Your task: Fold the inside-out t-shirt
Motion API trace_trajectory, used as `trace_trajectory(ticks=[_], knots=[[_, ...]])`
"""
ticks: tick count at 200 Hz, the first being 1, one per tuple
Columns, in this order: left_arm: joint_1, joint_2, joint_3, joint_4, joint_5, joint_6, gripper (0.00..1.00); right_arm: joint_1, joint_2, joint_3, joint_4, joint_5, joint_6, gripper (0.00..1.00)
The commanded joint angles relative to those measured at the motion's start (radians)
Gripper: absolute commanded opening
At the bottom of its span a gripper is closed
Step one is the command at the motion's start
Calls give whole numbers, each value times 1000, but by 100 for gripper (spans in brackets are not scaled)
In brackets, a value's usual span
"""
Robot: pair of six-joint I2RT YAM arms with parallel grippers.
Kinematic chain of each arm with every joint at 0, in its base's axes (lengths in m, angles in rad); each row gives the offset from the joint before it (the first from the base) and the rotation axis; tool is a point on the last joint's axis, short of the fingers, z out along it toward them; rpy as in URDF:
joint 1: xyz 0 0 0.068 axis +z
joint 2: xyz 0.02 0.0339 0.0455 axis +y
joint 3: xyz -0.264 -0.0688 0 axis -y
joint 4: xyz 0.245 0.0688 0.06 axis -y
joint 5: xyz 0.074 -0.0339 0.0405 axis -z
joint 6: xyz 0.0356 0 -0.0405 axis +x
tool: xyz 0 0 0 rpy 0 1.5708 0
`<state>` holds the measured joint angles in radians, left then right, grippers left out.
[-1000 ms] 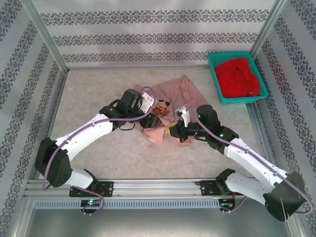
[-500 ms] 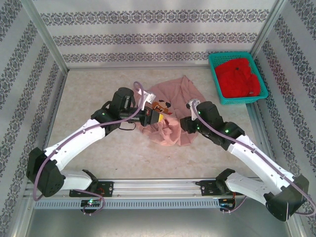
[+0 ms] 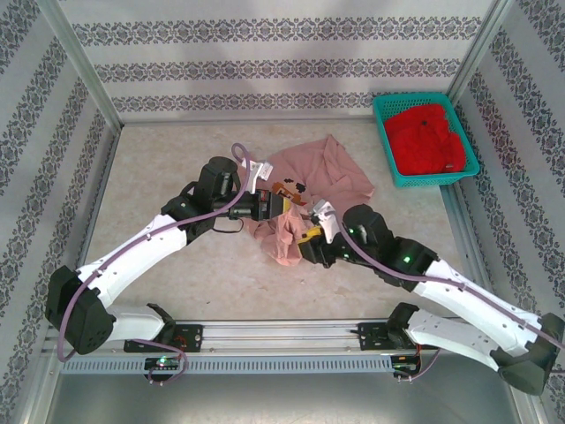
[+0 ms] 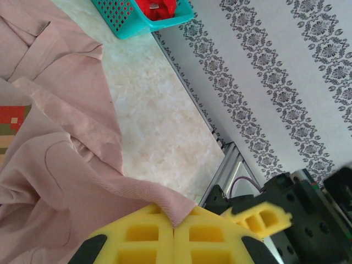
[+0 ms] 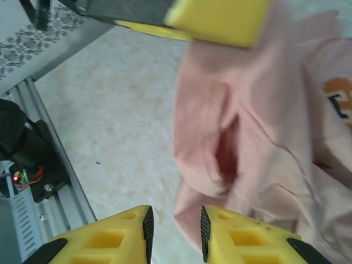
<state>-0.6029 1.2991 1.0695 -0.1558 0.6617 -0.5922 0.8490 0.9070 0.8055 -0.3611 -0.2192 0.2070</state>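
Note:
The inside-out t-shirt (image 3: 322,172) is a crumpled salmon-pink heap in the middle of the table, with an orange-red print (image 3: 287,189) showing. My left gripper (image 3: 290,208) is shut on a fold of it; in the left wrist view its yellow pads meet on a pinched ridge of pink cloth (image 4: 174,220). That fold hangs lifted as a pouch (image 5: 220,137). My right gripper (image 3: 311,245) sits just below it on the near side. It is open (image 5: 175,234), and the shirt's lower edge lies by its right finger (image 5: 220,239).
A teal basket (image 3: 385,141) with a bright red garment (image 3: 426,140) stands at the back right. Patterned walls close in three sides. A metal rail (image 3: 282,334) runs along the near edge. Bare tabletop (image 3: 159,168) lies to the left.
The left gripper has closed on a shirt fold and holds it raised. The right gripper let go, swung away to the right, then came back beside the hanging cloth.

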Motion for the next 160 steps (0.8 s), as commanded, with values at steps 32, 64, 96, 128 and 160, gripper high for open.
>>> trace_trajectory(ticks=[32,64,96,128,160], knots=[[-14,-22,-9,18,-5,4,0,-15,171,44,65,184,54,29],[-15,-28,-16,15,8,18,0,-27,210,52,62,286,66,32],[-14,-30,-21,9,23,40,0,-89,234,48,84,212,63,25],[-14,-37,-28,1,15,55,0,-178,221,14,155,20,71,11],[-14,-44,-29,-11,-18,59,0,-222,203,-18,205,-175,70,0]])
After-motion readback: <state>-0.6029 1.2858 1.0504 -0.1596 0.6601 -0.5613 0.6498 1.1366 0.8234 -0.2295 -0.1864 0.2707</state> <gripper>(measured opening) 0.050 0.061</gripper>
